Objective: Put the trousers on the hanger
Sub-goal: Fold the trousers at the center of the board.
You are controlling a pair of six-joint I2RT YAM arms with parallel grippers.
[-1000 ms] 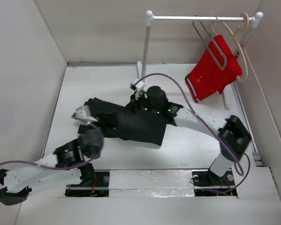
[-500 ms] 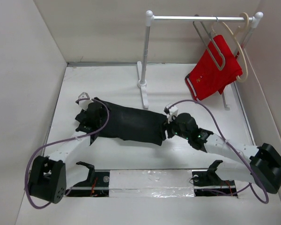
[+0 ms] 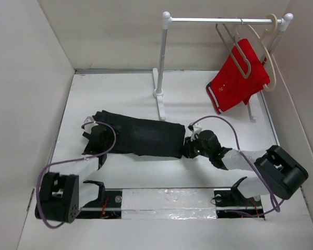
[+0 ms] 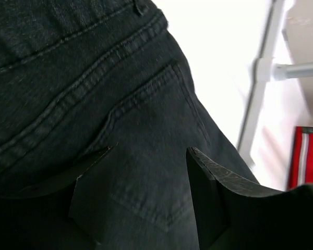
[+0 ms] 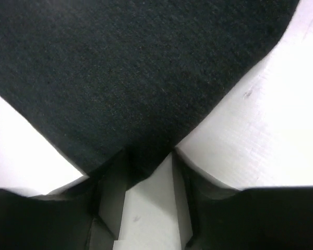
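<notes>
The black trousers (image 3: 141, 136) lie flat across the table, waist end to the left. My left gripper (image 3: 95, 139) is over their left end. In the left wrist view it (image 4: 146, 177) is half open, just above the back pocket (image 4: 146, 135). My right gripper (image 3: 190, 149) is at their right end. In the right wrist view it (image 5: 146, 182) is open, with a corner of the trousers (image 5: 141, 78) reaching between its fingers. The thin grey metal hanger (image 3: 236, 46) hangs empty on the rail.
A white rack (image 3: 161, 62) stands at the back, its foot (image 3: 159, 104) just behind the trousers. A cream hanger (image 3: 271, 62) on the rail carries red shorts (image 3: 235, 80). White walls close in the table on the left, back and right.
The trousers stayed spread flat. Both grippers moved apart to the garment's two ends and lowered. In the last half second the right arm's elbow swung inward.
</notes>
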